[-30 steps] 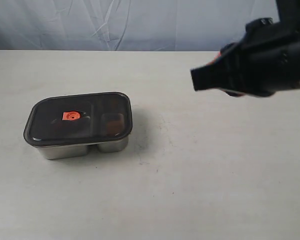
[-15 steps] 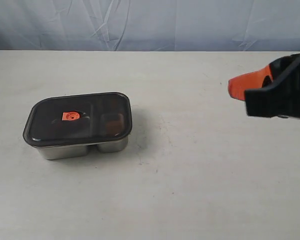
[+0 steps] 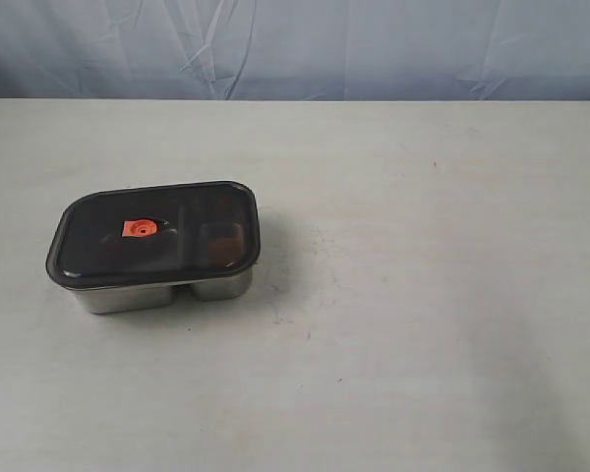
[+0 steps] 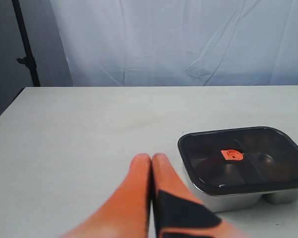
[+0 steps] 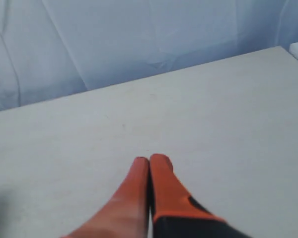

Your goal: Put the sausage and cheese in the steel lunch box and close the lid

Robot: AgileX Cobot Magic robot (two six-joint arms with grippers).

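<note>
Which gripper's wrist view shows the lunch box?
The left gripper: the steel lunch box, lid on, sits near its tips; the right gripper sees only table.

I see a dark lid (image 3: 192,211) with an orange tab (image 3: 140,228), a silver steel lunch box (image 3: 128,297), an off-white table (image 3: 423,295), and an orange-and-black left gripper (image 4: 151,157) and right gripper (image 5: 149,159).

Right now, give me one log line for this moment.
lid: on steel lunch box | left hand: shut, empty | right hand: shut, empty

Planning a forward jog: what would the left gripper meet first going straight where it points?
Likely nothing: the left gripper points along the table toward the backdrop. The steel lunch box, lid on, sits to one side of that line, though depth is hard to judge.
</note>
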